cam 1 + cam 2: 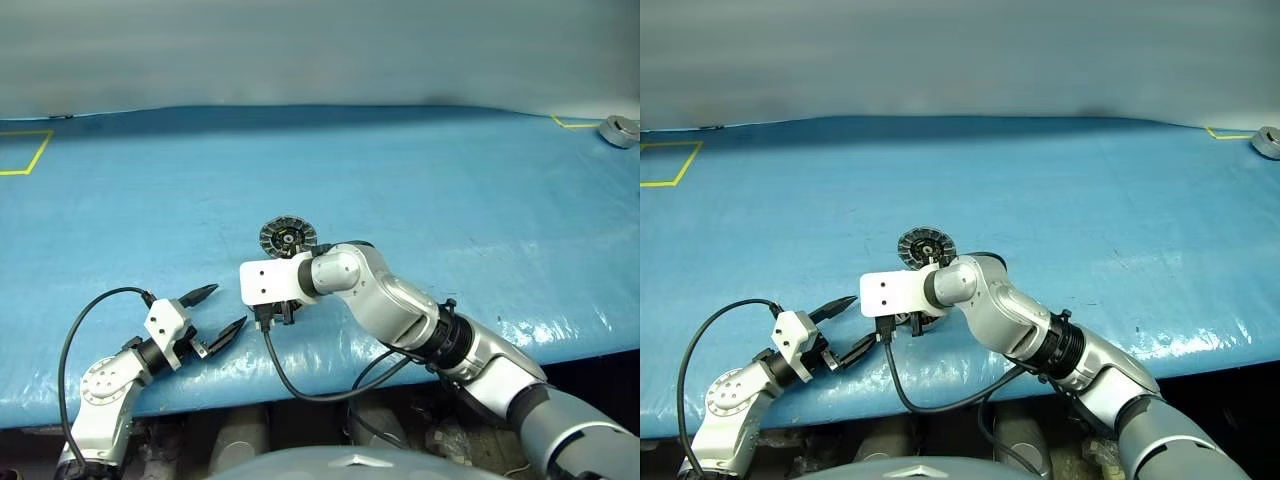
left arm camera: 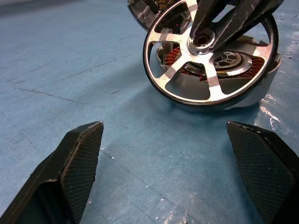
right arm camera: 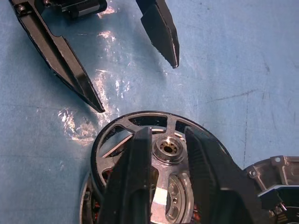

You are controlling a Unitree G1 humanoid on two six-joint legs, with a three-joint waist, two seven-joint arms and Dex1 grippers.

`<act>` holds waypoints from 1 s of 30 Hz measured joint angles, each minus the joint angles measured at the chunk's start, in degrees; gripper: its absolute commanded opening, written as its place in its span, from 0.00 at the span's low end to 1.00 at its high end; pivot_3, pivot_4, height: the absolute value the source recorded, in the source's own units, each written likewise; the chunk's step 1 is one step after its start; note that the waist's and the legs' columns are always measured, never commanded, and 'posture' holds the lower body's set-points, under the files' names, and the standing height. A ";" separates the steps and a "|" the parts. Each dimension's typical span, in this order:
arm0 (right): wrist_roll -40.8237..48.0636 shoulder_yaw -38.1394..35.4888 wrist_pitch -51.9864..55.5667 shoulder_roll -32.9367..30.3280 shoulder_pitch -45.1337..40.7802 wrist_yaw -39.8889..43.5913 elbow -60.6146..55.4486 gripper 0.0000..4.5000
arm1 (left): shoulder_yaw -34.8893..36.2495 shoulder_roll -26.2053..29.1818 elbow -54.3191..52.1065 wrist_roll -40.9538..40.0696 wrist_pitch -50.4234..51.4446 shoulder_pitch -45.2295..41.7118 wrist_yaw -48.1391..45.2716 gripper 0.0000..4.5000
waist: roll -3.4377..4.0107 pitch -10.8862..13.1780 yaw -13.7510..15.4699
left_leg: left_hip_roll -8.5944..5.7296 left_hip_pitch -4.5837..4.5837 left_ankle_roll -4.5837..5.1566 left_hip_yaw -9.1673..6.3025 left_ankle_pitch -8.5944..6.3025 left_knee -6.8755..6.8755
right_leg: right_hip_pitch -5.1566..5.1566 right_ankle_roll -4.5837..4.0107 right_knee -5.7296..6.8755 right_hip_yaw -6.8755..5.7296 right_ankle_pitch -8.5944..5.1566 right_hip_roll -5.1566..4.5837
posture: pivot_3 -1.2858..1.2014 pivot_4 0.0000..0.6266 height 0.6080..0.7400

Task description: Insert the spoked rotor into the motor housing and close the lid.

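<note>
Nearest the camera, at the worktop's near edge, the left gripper rests with its black fingers spread wide apart, holding nothing. Just beyond it, the right gripper reaches across, its two fingers straddling the hub of the spoked rotor; whether they pinch it I cannot tell. Tilted, the rotor leans on the motor housing, whose copper windings show between the spokes. Right behind them the lid lies dark face up. Blue sheeting covers the worktop, closed off at the far side by a pale backdrop, yellow tape marking the far left corner. At the far right edge a small grey object is too small to identify.
</note>
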 measured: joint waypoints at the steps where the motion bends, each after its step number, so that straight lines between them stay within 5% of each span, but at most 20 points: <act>1: -0.04 0.02 0.00 -0.01 -0.17 0.11 0.04 0.27 | 0.00 0.00 0.01 0.00 0.00 0.00 0.00 1.00 | 0.00 0.00 0.00 | 0.00 0.00 0.00 0.00 0.00 0.00 | 0.00 0.00 0.00 0.00 0.00 0.00 | 0.52 0.24 1.00; 30: -1.43 2.17 4.20 1.36 -4.72 4.08 2.45 0.27 | -1.23 -3.71 1.28 0.64 -3.96 1.83 3.71 1.00 | 0.19 -0.04 0.06 | -0.02 0.01 -0.04 -0.03 0.02 0.00 | 0.03 0.00 0.00 -0.04 0.00 -0.03 | 0.52 0.24 1.00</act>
